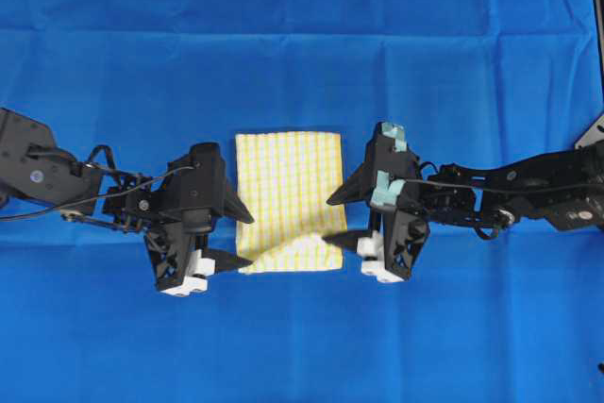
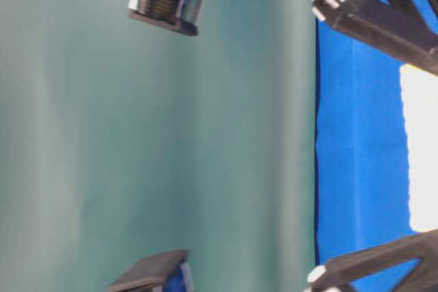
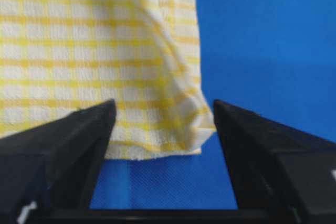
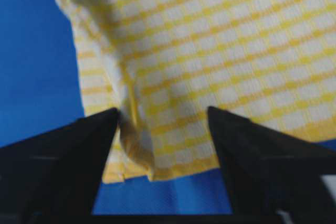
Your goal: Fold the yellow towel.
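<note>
The yellow towel [image 1: 288, 197] lies folded into a small upright rectangle in the middle of the blue cloth, its near edge rumpled and slightly raised. My left gripper [image 1: 249, 240] is open at the towel's near-left corner. In the left wrist view that corner [image 3: 178, 129] lies loose between the spread jaws of the gripper [image 3: 164, 109], untouched. My right gripper [image 1: 329, 220] is open at the near-right corner. In the right wrist view a creased fold of towel [image 4: 131, 124] sits between the wide jaws of the gripper [image 4: 163, 114], close to the left finger [image 4: 100, 129].
A blue cloth [image 1: 283, 25] covers the whole table. A dark fixture [image 1: 595, 129] pokes in at the right edge. The table-level view is turned sideways and mostly shows a teal wall [image 2: 157, 135], with arm parts at its top and bottom.
</note>
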You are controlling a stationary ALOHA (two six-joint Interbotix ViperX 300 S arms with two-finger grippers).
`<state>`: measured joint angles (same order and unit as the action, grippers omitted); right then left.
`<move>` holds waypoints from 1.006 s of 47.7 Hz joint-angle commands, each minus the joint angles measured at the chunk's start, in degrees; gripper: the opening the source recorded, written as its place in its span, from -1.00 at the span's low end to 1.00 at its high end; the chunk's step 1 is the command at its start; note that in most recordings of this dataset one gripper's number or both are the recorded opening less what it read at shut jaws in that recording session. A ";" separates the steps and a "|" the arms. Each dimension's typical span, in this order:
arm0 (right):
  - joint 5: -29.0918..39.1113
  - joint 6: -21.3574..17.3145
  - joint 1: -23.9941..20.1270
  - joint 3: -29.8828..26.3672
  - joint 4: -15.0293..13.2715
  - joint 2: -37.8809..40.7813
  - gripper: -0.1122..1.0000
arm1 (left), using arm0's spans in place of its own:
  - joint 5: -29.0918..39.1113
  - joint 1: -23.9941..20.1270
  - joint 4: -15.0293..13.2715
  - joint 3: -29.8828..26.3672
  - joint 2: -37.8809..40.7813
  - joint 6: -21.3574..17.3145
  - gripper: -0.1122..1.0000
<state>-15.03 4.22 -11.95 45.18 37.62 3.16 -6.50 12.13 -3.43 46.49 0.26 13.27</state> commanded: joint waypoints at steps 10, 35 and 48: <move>1.67 4.13 -0.35 -0.62 -2.02 -10.90 0.52 | 7.65 -1.05 0.35 -0.09 -9.49 -0.88 0.20; 5.89 15.47 2.90 13.97 -2.02 -41.92 0.51 | 8.26 -2.55 0.44 10.81 -34.28 -8.44 0.20; 12.22 19.51 6.94 19.78 -2.02 -54.84 0.51 | 8.17 -5.01 0.44 17.84 -47.29 -10.72 0.20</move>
<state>-3.87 23.29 -6.33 64.51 35.77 -49.39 2.20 8.00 -3.16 63.63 -44.74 2.81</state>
